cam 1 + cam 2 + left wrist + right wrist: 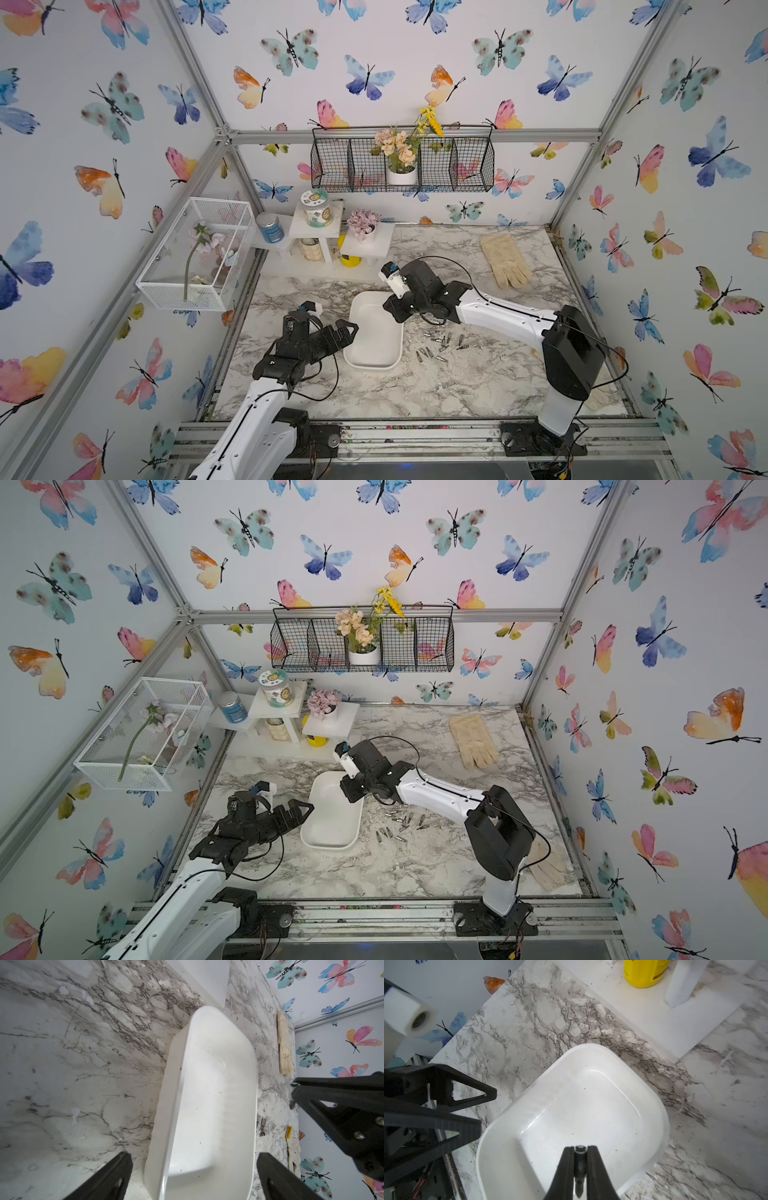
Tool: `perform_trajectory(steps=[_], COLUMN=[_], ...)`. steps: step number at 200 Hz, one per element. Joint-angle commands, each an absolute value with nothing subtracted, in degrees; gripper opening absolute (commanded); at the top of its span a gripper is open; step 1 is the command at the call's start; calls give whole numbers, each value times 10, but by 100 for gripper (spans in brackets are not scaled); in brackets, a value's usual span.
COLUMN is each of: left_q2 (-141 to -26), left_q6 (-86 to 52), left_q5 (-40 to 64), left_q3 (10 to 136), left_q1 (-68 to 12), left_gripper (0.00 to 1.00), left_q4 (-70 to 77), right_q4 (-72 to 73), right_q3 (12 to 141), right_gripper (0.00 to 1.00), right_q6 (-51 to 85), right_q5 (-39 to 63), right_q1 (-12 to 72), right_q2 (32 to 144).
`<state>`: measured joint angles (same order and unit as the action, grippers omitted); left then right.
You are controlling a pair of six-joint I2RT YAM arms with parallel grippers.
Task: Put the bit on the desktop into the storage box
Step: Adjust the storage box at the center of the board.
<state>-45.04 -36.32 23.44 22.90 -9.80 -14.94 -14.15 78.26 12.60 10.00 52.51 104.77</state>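
The storage box (376,340) (332,825) is a shallow white tub lying mid-desktop (436,386), with nothing inside it. My right gripper (395,311) (580,1148) hangs over the box's far end, shut on a small dark metal bit (580,1159) that stands lengthwise between its fingers. Several more bits (440,343) (401,823) (261,1124) lie scattered on the marble just right of the box. My left gripper (349,334) (193,1155) is open at the box's left side. In the left wrist view its fingers (116,1174) stand either side of the box (207,1095) without gripping it.
A cream glove (505,259) lies at the back right, and another (548,868) by the right arm's base. White stepped shelves with jars (320,224) and a yellow container (645,972) stand behind the box. A white wire cage (195,253) and a black wire basket (403,164) hang on the walls.
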Motion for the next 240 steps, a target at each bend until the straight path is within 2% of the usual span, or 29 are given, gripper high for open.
perform_trajectory(steps=[1, 64, 130, 197, 240], left_q2=[-446, -444, -443, -440, -445], left_q6=[-366, -365, -365, -363, -357], left_q5=[222, 233, 239, 243, 251], left_q3=[224, 211, 201, 198, 198], left_q1=[-95, -95, -94, -95, -95], left_gripper=[99, 99, 99, 99, 99], left_q4=[-158, -145, -134, -133, -127], right_q4=[-153, -160, -163, -166, -167], right_q3=[818, 873, 907, 918, 899], right_gripper=[11, 11, 15, 26, 32], right_q6=[125, 115, 112, 112, 113], right_q5=[103, 86, 79, 76, 68], right_q1=[539, 554, 555, 555, 555], right_q2=[1092, 1193, 1238, 1246, 1190])
